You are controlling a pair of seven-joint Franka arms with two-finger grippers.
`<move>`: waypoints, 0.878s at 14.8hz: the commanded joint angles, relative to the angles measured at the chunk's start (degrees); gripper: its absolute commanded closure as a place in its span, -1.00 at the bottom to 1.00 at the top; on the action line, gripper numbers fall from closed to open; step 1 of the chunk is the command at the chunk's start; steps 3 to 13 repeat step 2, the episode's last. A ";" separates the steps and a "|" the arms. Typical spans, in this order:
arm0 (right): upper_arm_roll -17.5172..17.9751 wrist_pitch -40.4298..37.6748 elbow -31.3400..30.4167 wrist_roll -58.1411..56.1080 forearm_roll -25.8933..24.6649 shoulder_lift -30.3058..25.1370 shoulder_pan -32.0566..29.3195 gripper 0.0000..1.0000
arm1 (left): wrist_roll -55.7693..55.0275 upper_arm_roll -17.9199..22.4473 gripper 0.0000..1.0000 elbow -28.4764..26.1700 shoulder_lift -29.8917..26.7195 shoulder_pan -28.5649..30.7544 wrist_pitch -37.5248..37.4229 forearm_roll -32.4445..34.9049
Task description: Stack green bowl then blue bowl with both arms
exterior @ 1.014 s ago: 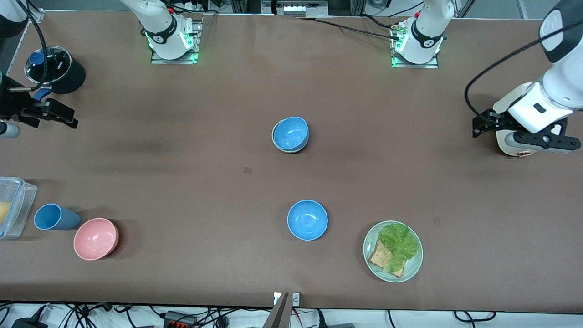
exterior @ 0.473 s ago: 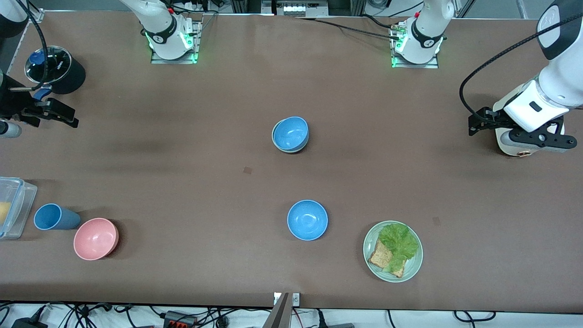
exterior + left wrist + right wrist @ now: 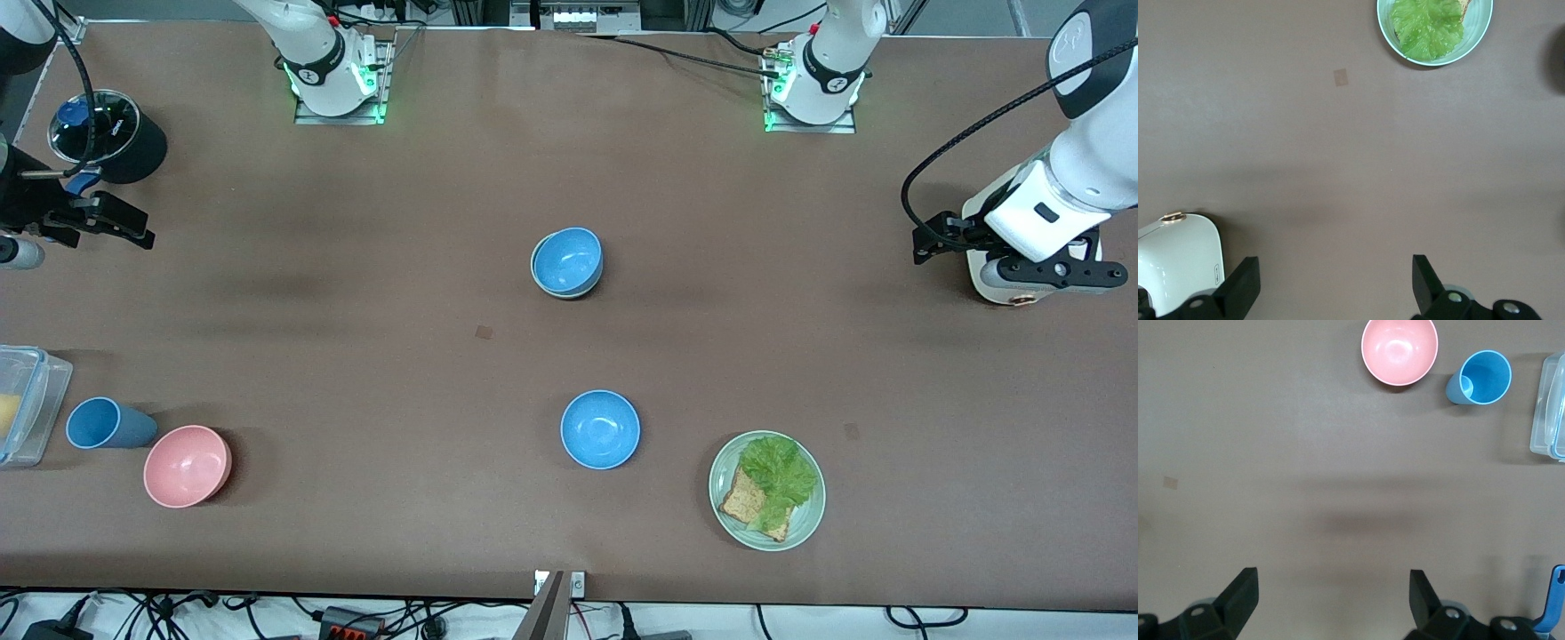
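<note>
- Jaws of both the left gripper (image 3: 1331, 293) and the right gripper (image 3: 1331, 607) stand spread, holding nothing, each over bare brown counter (image 3: 356, 267) at its own end.
- A glossy round blue bowl (image 3: 569, 260) sits nested in the matte green bowl (image 3: 537, 274) mid-counter.
- Nearer the front camera sits a second blue bowl (image 3: 600, 429).

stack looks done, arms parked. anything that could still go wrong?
1. The blue bowl sits slightly off-centre in the green bowl, so a nudge might tip the stack.
2. The left gripper hangs open beside a white appliance; a move could clip it.
3. The right gripper, open, is over the table close to a black pot.
</note>
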 commanded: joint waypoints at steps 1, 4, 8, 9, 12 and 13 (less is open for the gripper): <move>0.91 -0.41 -0.82 0.70 -0.48 -0.96 -0.88 -1.00 | -0.19 0.25 -1.00 1.46 0.79 0.00 -1.47 -1.43; 0.91 -0.32 -0.90 0.70 -0.48 -0.96 -0.88 -1.00 | -0.19 0.25 -1.00 1.38 0.79 0.00 -1.47 -1.51; 0.91 -0.32 -0.90 0.70 -0.48 -0.96 -0.88 -1.00 | -0.19 0.25 -1.00 1.38 0.79 0.00 -1.47 -1.51; 0.91 -0.32 -0.90 0.70 -0.48 -0.96 -0.88 -1.00 | -0.19 0.25 -1.00 1.38 0.79 0.00 -1.47 -1.51; 0.91 -0.32 -0.90 0.70 -0.48 -0.96 -0.88 -1.00 | -0.19 0.25 -1.00 1.38 0.79 0.00 -1.47 -1.51; 0.91 -0.32 -0.90 0.70 -0.48 -0.96 -0.88 -1.00 | -0.19 0.25 -1.00 1.38 0.79 0.00 -1.47 -1.51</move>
